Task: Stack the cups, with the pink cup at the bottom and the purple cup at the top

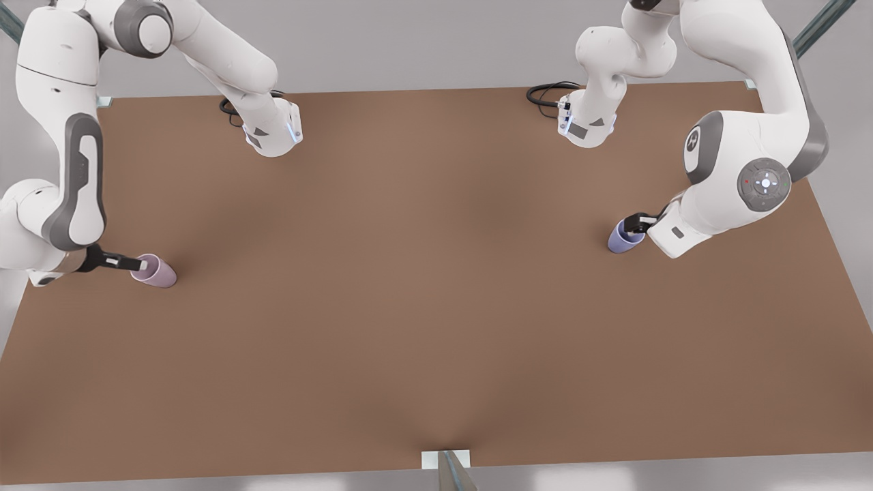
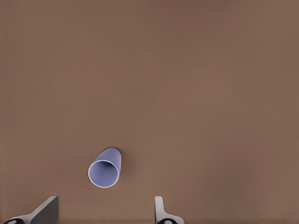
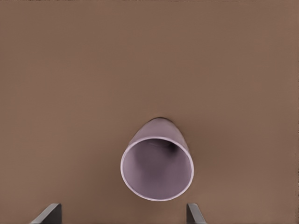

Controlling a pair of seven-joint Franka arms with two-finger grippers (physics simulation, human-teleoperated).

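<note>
The pink cup (image 1: 158,271) stands on the brown table (image 1: 436,273) at the front view's left. My right gripper (image 1: 140,262) hovers right at its rim, open. In the right wrist view the pink cup (image 3: 157,161) looms large, mouth towards the camera, just ahead of the spread fingertips (image 3: 50,212). The purple cup (image 1: 624,239) stands at the front view's right, under my left gripper (image 1: 638,223), which is open. In the left wrist view the purple cup (image 2: 105,168) looks smaller and sits ahead of the gap between the fingers (image 2: 161,210).
Both arm bases (image 1: 273,129) (image 1: 586,123) are mounted at the table's far edge, with black cables beside them. A wide stretch of bare table lies between the two cups. A metal post (image 1: 450,467) meets the near edge.
</note>
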